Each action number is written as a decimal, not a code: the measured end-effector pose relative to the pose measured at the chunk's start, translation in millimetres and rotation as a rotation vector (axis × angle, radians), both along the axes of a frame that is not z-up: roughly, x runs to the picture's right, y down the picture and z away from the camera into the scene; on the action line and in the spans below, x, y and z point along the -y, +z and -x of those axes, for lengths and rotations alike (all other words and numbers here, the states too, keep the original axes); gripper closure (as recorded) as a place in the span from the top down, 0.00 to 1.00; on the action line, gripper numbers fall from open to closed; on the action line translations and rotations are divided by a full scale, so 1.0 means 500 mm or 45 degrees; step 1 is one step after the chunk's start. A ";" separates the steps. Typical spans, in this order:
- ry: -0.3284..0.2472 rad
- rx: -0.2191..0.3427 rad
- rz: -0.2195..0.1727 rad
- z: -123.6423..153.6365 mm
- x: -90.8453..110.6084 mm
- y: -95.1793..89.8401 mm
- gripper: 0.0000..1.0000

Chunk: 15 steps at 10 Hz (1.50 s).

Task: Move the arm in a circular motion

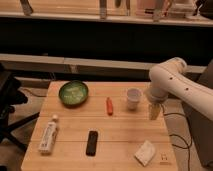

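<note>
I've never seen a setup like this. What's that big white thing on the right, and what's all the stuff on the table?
The big white thing is a robot arm, reaching in from the right. Its narrow tan tip is the pincer, the grasping part; it points down over the wooden table, right of a white cup, with nothing visibly in it. One camera looks down at the table. Also lying there: a green bowl, a small orange item, a white bottle, a black bar like a remote, and a crumpled white cloth.
</note>
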<state>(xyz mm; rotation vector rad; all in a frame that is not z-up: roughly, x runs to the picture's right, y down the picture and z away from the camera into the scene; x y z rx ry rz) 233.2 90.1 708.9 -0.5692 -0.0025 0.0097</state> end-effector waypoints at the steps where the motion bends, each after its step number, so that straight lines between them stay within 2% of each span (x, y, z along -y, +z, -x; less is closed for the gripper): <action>1: -0.001 0.000 -0.001 0.001 0.001 0.000 0.80; 15: -0.010 0.003 0.012 0.018 0.014 0.007 0.80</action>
